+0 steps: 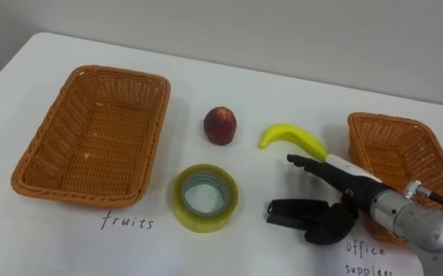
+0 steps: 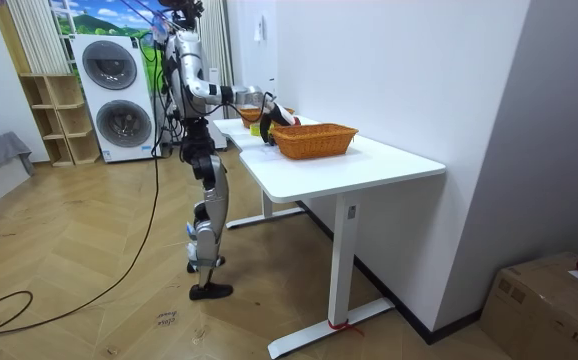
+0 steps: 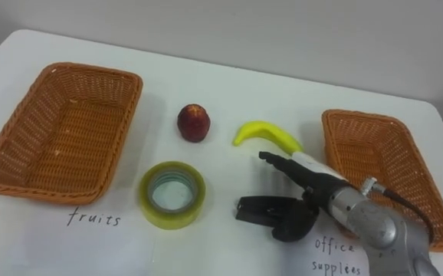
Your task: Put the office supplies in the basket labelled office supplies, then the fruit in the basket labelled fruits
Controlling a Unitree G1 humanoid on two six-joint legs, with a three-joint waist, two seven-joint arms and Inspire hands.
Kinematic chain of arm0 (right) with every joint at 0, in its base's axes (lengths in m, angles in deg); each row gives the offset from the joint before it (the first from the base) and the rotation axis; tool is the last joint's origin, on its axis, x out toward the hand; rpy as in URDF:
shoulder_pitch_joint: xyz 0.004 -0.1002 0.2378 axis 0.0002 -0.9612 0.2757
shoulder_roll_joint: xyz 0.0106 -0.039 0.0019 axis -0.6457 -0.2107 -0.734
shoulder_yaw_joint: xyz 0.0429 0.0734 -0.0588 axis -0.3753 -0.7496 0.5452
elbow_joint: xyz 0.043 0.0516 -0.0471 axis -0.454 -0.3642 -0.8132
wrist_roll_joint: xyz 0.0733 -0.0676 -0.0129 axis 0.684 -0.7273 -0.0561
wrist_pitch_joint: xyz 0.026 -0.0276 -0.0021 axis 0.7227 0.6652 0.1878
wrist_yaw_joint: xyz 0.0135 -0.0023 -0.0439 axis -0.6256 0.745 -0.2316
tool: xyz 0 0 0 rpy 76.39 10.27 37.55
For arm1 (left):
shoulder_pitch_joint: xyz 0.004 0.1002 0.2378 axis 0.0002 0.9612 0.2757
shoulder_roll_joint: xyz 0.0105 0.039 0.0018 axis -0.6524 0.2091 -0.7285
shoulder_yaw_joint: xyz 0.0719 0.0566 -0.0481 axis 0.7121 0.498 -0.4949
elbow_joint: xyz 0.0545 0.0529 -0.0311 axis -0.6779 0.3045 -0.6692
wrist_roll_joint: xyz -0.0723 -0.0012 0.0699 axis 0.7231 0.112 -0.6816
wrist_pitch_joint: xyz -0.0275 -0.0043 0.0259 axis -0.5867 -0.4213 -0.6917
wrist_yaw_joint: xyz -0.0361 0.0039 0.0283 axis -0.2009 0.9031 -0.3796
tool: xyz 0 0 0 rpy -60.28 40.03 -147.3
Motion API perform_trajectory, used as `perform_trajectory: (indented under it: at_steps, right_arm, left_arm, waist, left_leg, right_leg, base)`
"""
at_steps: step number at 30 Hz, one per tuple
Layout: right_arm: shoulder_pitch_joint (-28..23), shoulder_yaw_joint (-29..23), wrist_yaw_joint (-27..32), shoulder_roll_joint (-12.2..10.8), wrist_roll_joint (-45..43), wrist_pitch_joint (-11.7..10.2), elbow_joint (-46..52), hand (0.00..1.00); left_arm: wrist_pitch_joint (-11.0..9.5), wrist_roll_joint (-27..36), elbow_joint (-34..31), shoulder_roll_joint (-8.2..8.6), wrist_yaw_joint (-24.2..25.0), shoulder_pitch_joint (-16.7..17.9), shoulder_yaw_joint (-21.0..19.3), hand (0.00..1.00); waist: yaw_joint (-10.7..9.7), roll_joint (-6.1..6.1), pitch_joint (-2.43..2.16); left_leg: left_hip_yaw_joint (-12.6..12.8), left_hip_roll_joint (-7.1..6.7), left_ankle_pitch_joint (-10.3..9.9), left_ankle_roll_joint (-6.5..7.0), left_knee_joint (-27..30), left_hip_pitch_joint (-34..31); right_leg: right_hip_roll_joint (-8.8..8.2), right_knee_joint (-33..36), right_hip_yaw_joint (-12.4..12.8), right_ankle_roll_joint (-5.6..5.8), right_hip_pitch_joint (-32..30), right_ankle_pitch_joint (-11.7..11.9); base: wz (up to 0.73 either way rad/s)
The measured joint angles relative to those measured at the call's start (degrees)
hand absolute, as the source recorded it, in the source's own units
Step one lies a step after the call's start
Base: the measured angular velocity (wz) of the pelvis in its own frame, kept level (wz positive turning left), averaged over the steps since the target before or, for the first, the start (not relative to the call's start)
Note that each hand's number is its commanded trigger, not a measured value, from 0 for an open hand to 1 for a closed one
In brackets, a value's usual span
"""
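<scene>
right robot hand spread open, holding nothing; banana just beyond it, tape roll near on its left.

A red peach and a yellow banana lie between two empty wicker baskets, left and right, with a yellow-green tape roll lying flat nearer.

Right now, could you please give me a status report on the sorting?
Right hand open beside banana, holding nothing. Peach, banana, tape roll on table; fruits basket and office-supplies basket empty. Nothing in the way.
</scene>
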Motion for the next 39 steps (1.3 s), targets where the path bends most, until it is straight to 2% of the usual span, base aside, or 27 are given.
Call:
perform_trajectory:
  at_steps: [7,11,15,28,34,39]
  right_arm:
    - [-0.5,0.8,0.1,-0.8,-3.1,0.7,2.1,0.00]
    - [-0.7,2.3,0.0,-1.1,-5.0,1.7,3.5,0.00]
    - [-1.6,2.3,0.0,-2.3,-5.3,1.9,3.8,0.00]
    - [-1.8,3.9,1.6,-3.0,-6.7,2.6,3.9,0.00]
    - [-1.8,4.6,3.0,-3.5,-8.7,3.0,3.8,0.00]
    - [-1.6,5.2,2.5,-3.6,-10.6,5.2,4.0,0.00]
  left_arm:
    - [0.3,0.0,0.1,0.46,-1.1,0.2,0.0,0.00]
    - [0.4,0.0,0.1,0.76,-1.2,0.3,0.0,0.00]
    - [0.4,0.0,0.2,0.91,-1.5,0.5,0.0,0.00]
    - [0.4,-0.1,-0.3,1.57,-1.6,0.4,0.1,0.00]
    - [0.4,0.2,-1.4,1.34,-1.6,-0.8,2.2,0.00]
    - [1.0,0.1,-1.5,1.35,-1.5,-1.8,2.9,0.00]
  waist:
    - [0.2,1.20,-0.20]
    - [0.1,1.99,-0.71]
    - [0.2,1.99,-0.83]
    - [0.1,1.46,-0.91]
    - [-0.1,1.48,-0.90]
    - [-0.1,1.45,-0.87]
  left_leg:
    - [0.4,0.03,0.0,0.01,0.0,0.0]
    - [0.5,0.05,0.0,0.00,0.0,0.0]
    - [0.5,0.05,0.0,0.00,0.0,0.2]
    - [0.1,0.03,0.0,0.00,0.0,0.0]
    - [-0.1,0.02,0.0,0.00,0.1,0.1]
    - [0.0,0.01,0.0,0.01,0.1,0.1]
  right_leg:
    - [0.01,0.0,0.0,0.00,-0.1,0.0]
    - [-0.01,0.0,0.0,0.00,-0.1,0.0]
    - [-0.03,0.1,0.0,0.00,0.1,0.0]
    - [-0.05,0.2,-0.1,-0.10,0.1,0.1]
    - [-0.06,0.2,-0.3,-0.11,0.3,0.1]
    - [-0.05,0.2,-0.3,-0.16,0.3,0.1]
  base:
    - [0.00]
    - [0.00]
    - [0.00]
    - [0.00]
    - [0.01]
    - [0.00]
